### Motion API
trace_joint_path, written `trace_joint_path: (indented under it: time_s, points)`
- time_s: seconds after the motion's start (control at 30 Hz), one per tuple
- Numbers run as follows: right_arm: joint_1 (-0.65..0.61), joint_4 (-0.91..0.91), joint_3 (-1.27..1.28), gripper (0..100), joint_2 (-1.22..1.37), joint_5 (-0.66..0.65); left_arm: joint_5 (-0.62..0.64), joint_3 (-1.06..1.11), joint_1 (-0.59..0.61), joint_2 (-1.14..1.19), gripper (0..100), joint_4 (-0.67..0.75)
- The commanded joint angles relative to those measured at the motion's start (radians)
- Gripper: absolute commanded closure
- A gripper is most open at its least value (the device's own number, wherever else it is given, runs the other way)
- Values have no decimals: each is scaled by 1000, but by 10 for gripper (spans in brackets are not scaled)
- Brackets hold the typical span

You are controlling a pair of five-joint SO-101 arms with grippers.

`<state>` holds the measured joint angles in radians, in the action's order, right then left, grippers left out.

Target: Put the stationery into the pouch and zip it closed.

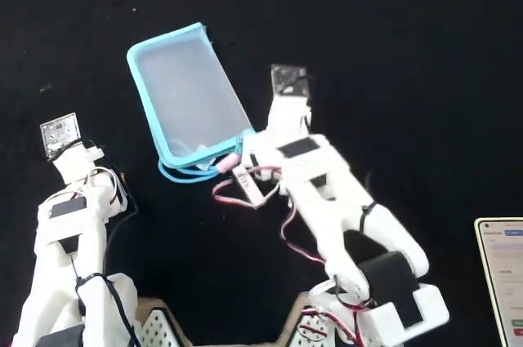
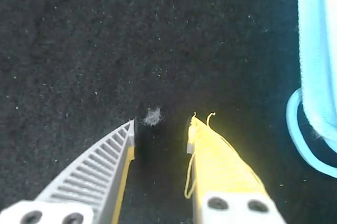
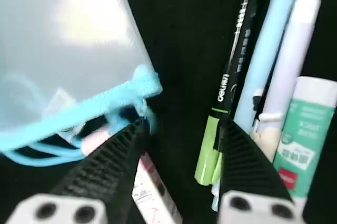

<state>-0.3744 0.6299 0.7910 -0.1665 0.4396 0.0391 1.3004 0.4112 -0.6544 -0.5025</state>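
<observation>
The translucent pouch [image 1: 186, 94] with light blue edging lies flat on the black cloth, its blue cord loop [image 1: 181, 174] at the near end. My right gripper [image 3: 181, 129] stands open at the pouch's near corner [image 3: 134, 89], one fingertip right beside the blue zip edge. On its other side lie a green and black marker [image 3: 234, 76], a pale blue pen [image 3: 266, 50], a lilac pen [image 3: 289, 60] and a glue stick [image 3: 305, 129]. A pink and white item [image 3: 150, 190] lies under the finger. My left gripper [image 2: 160, 129] is open low over the cloth, with a small pale grey tuft of lint between its tips.
The pouch's edge and cord loop [image 2: 303, 129] lie to one side of the left gripper. Red wires [image 1: 286, 224] trail from the right arm. A lit screen [image 1: 502, 282] sits at the table's right edge. Bare black cloth stretches across the far side.
</observation>
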Motion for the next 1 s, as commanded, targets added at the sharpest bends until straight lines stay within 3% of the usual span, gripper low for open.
trace_joint_path:
  time_s: [0.0,0.3,0.53,0.83,0.97]
  points:
    - [-2,149,-145,790,-2,15,12,-45,7,-8,834,15]
    - [-224,100,-142,790,12,23,12,-45,7,-8,834,15]
    - [-170,-6,-157,790,151,78,12,-45,7,-8,834,15]
    - [-166,112,-300,790,291,107,12,-45,7,-8,834,15]
    - [-86,170,-355,790,305,109,12,-45,7,-8,834,15]
